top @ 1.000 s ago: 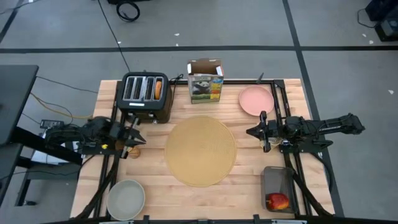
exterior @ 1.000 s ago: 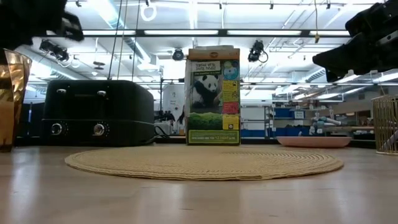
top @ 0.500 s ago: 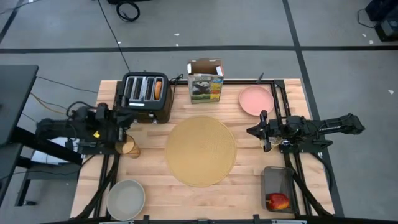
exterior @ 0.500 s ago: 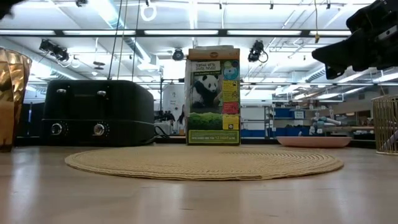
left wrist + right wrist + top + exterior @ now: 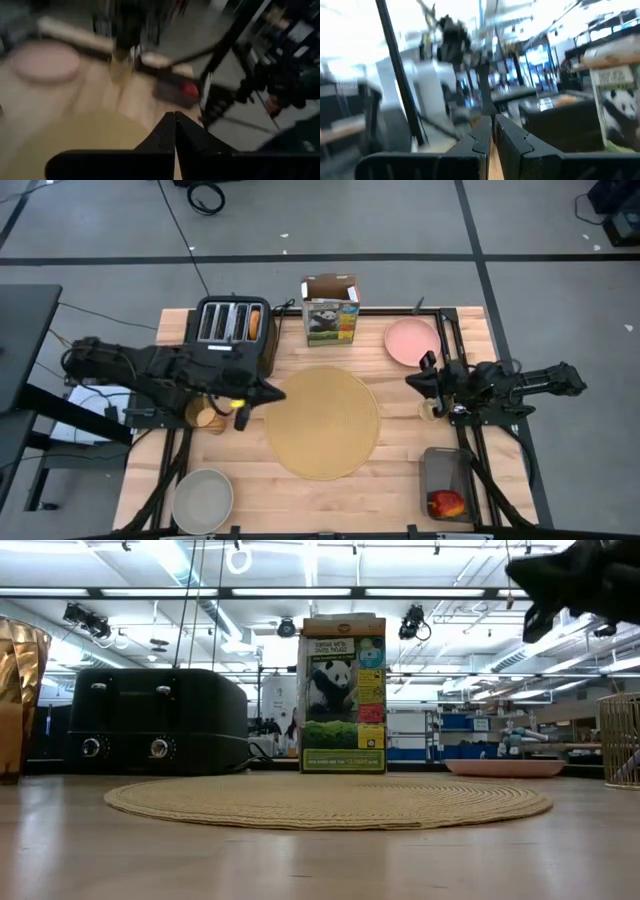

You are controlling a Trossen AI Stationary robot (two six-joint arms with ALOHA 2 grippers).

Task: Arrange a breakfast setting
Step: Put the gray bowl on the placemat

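The round tan placemat (image 5: 322,423) lies at the table's middle and also shows in the low view (image 5: 330,802). The amber cup (image 5: 205,418) stands left of it. The pale grey bowl (image 5: 203,500) stands at the near left and the pink plate (image 5: 411,341) at the far right. The red apple (image 5: 447,503) lies in a dark bin. The bread piece (image 5: 255,323) sticks up out of the toaster's slot. My left gripper (image 5: 275,393) is shut and empty above the placemat's left edge. My right gripper (image 5: 411,380) is shut and empty, raised right of the placemat. I cannot make out the spoon.
A black toaster (image 5: 233,335) and a panda cereal box (image 5: 330,310) stand along the far edge. The dark bin (image 5: 447,483) stands at the near right. A small pale object (image 5: 430,412) stands under the right arm. Bare wood lies near the placemat's front.
My left gripper has drawn back from beside the amber cup toward the table's left edge, then swung toward the right edge to the placemat's left rim. The cup has stayed in place. My right gripper has risen and shifted slightly toward the right edge.
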